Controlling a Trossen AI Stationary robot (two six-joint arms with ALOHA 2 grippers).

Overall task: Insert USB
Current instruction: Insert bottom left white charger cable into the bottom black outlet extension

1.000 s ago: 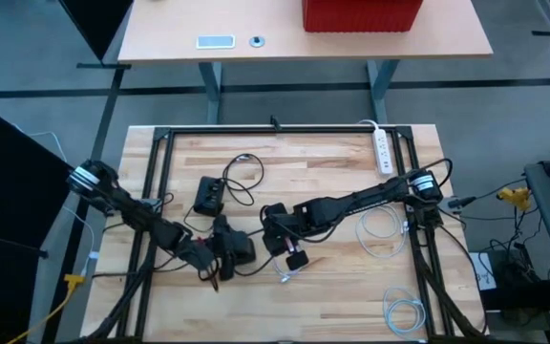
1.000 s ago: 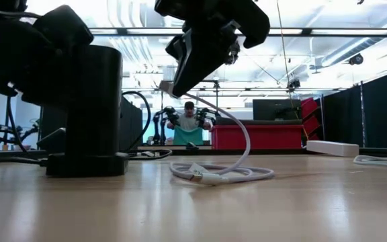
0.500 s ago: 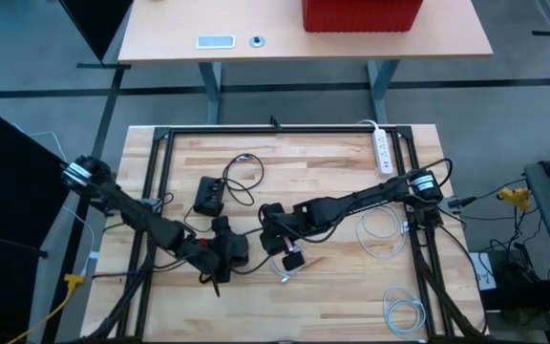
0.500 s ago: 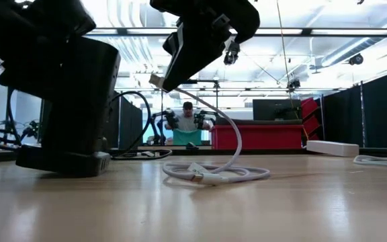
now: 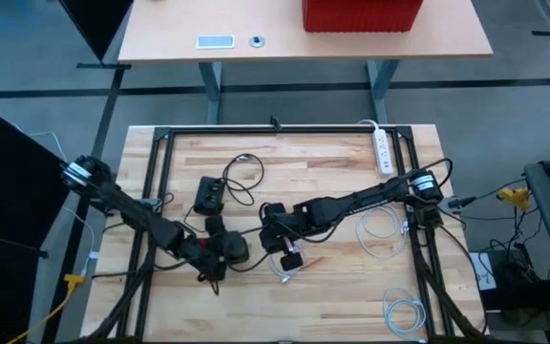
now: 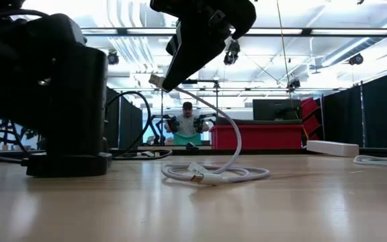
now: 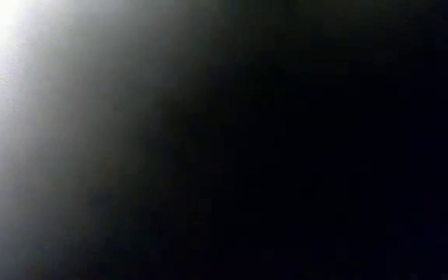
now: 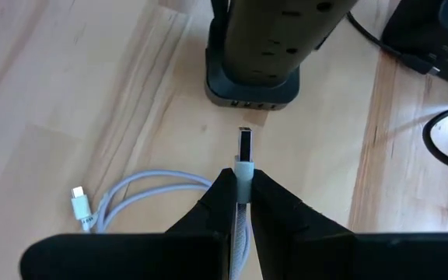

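Our right gripper [image 8: 243,194] pinches the stiff, light plug [image 8: 244,155] behind its tip, hub [image 8: 264,47] at 12 o'clock; left gripper [image 5: 220,250] is by the hub, jaws unclear

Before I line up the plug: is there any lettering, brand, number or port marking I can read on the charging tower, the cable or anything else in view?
None can be read.
Charging tower: its sockets and base ports show no legible marking.
White cable and its plug, held in the right hand: plain.
White power strip: too small to tell.
Red bin: no lettering visible.
Left wrist view: dark, shows nothing.
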